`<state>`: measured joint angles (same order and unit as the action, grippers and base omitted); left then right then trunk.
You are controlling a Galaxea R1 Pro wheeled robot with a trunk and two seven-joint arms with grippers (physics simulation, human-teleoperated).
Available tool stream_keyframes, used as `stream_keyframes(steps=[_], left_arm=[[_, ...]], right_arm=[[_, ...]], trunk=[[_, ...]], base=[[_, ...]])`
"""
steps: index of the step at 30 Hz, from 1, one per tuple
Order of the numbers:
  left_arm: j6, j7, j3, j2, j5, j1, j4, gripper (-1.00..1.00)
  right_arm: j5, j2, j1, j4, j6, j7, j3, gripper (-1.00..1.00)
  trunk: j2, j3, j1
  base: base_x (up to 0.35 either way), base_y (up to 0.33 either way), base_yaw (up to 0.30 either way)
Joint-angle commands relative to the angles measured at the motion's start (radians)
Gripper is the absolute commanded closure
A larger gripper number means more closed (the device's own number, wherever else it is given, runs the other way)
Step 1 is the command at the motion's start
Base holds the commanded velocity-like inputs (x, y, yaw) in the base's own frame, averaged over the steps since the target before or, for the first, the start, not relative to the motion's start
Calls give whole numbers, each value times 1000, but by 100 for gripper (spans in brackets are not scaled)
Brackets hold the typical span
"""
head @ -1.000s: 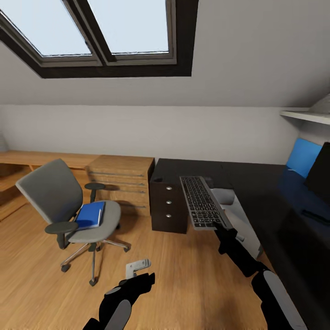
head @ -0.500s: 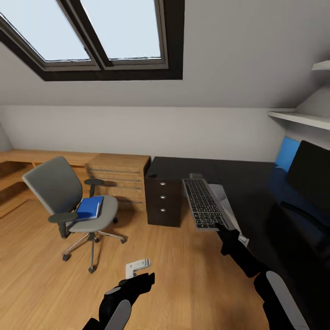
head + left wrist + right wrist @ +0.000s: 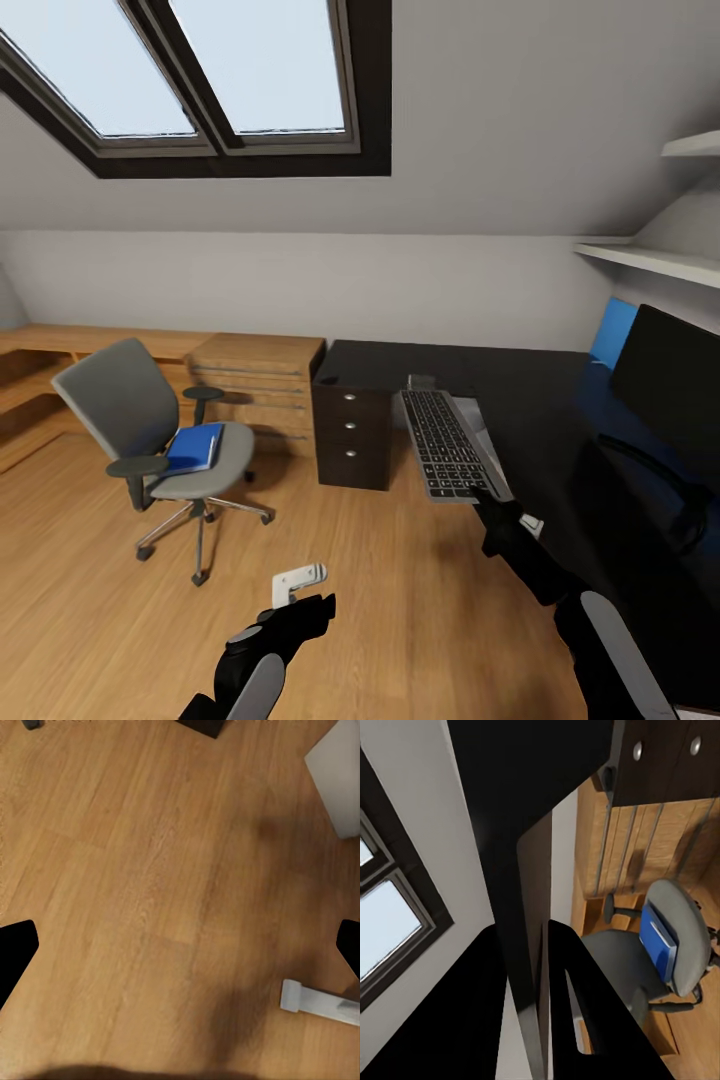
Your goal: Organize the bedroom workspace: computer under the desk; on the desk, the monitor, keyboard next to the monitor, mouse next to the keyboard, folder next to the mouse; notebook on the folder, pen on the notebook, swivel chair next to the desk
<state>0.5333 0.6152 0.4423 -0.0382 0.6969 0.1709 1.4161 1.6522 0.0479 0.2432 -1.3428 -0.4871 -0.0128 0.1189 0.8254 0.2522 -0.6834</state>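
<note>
Pinching the near edge of the keyboard [image 3: 445,443], my right gripper [image 3: 492,497] is holding it raised beside the desk [image 3: 520,390]. Left of the desk, my left gripper [image 3: 297,583] is hanging spread over the floor [image 3: 90,620]. Farther left, the folder [image 3: 194,447] is lying on the swivel chair [image 3: 150,440]; the monitor [image 3: 668,385] is standing on the desk.

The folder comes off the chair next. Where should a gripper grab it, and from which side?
Probably the folder's front edge nearest the seat's open front, coming from the front: it lies flat on the swivel chair, with armrests flanking it and the tall back behind.
</note>
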Motion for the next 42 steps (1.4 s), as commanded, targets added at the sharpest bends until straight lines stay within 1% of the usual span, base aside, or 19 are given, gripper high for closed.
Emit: stream_keyframes(steps=[1,16,22,26,29,38,40,41,42], left_arm=[[1,10,1,0,9,1,1,-100],[1,11,1,1,9,1,1,-100],[1,9,0,1,9,1,1,-100],[1,9,0,1,9,1,1,-100],[1,8,0,1,8,1,1,-100],[1,8,-4,3,6,1,3,-100],[1,8,-5,3,6,1,3,-100],[1,8,-5,3,6,1,3,-100],[1,7,-5,3,6,1,3,-100]], right_arm=[[4,1,1,1,-5,-6,1,100],[7,4,1,3,-5,-9,6,100],[9,-2,1,1,-5,-9,21,100],[9,-4,1,1,-5,-21,22,100],[9,-1,1,3,-5,-22,21,100],[4,-3,1,23,-3,-25,22,100],[2,-3,1,37,1,-25,22,100],[1,-2,1,73,36,-25,22,100],[1,-2,1,77,44,-25,22,100]], trunk=[[1,1,0],[1,1,0],[1,1,0],[1,1,0],[1,1,0],[1,1,0],[1,1,0],[1,1,0],[1,1,0]], base=[[-2,-137,0],[0,-280,0],[0,-98,0],[0,-6,0],[0,-29,0],[0,-258,0],[0,-317,0],[0,-293,0],[0,-291,0]])
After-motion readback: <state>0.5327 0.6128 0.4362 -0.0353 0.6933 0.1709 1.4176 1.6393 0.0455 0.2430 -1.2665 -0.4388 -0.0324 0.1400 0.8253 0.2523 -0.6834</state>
